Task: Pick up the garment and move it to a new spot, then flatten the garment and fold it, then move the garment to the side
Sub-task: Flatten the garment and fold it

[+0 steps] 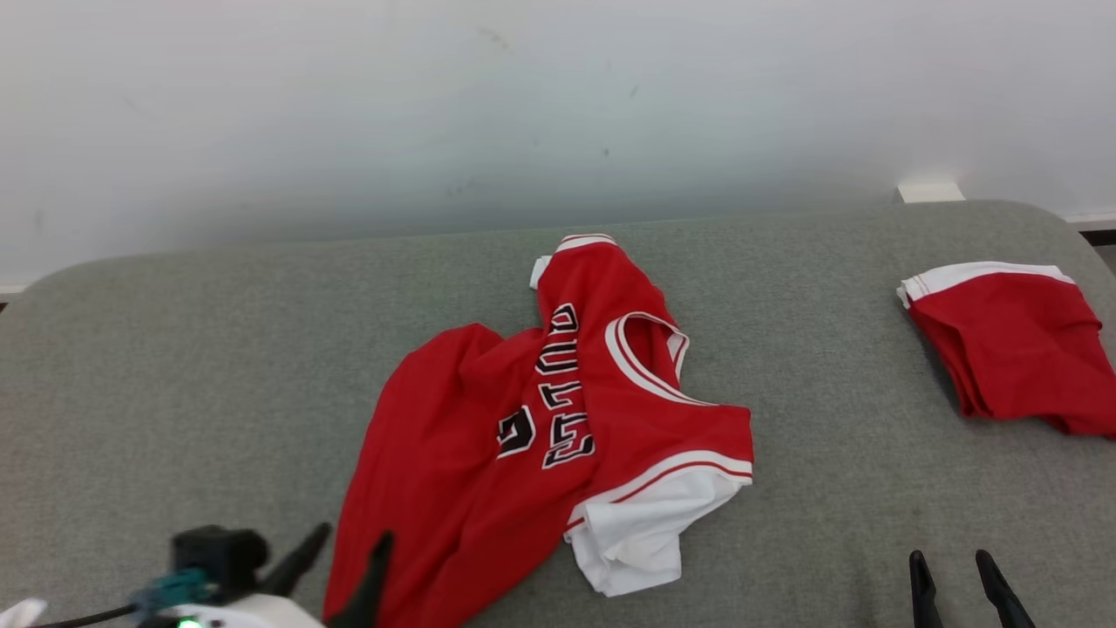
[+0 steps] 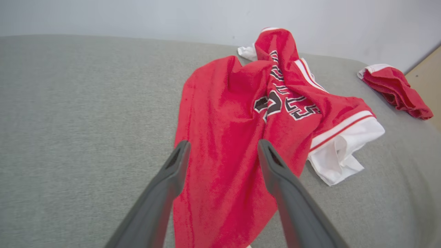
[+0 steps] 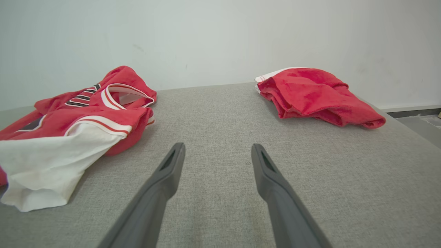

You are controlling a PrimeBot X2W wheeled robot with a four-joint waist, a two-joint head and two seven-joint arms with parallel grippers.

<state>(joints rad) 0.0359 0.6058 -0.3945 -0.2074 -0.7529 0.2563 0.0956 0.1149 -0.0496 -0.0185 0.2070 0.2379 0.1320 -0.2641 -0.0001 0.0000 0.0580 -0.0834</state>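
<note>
Grey cushion (image 1: 174, 349) carries the red jersey (image 1: 453, 453), long axis running near edge to far; spread left gripper (image 1: 354, 532) stands over its near hem, spread right gripper (image 1: 949, 558) well apart.

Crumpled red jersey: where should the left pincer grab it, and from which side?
Probably the near red edge of the jersey, approached from the robot's side, low along the grey cushion. That part lies smooth and flat right ahead of the open left pincer; the far end is bunched.
</note>
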